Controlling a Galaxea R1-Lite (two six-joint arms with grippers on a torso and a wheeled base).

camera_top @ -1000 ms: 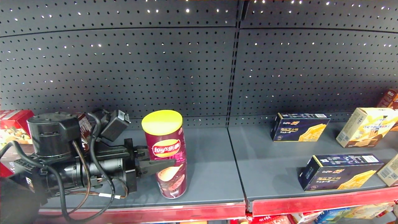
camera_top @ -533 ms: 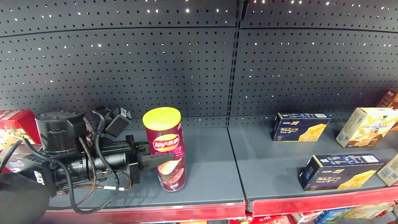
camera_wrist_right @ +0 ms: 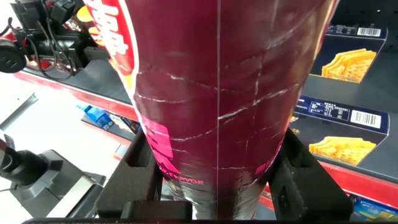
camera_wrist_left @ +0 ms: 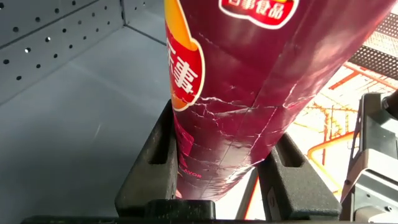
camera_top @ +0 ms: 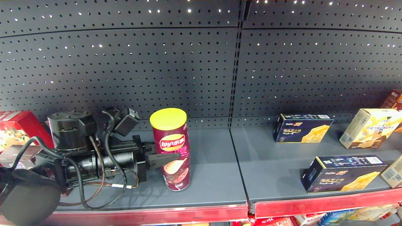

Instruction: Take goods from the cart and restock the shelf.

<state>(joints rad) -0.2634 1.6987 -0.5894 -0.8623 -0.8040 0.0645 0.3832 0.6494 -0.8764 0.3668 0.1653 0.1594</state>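
A maroon chips can [camera_top: 172, 150] with a yellow lid stands upright on the grey shelf board [camera_top: 213, 169], left of the centre divider. My left gripper [camera_top: 174, 154] comes in from the left and is shut on the can's middle. Up close, its black fingers [camera_wrist_left: 149, 163] clamp that can [camera_wrist_left: 249, 93] on both sides, around my left gripper [camera_wrist_left: 221, 168]. My right gripper [camera_wrist_right: 221, 168] is shut on a second maroon can [camera_wrist_right: 217, 81], held out in front of the shelf's red edge.
Two navy biscuit boxes [camera_top: 303, 128] [camera_top: 342, 173] and a yellow box [camera_top: 370, 127] lie on the right shelf section. Red boxes [camera_top: 15, 125] sit at the far left behind my left arm. A perforated back wall [camera_top: 188, 72] closes the shelf. Bare board lies between can and divider.
My left arm has carried the can a little to the right and farther in on the shelf, and the can now stands straighter.
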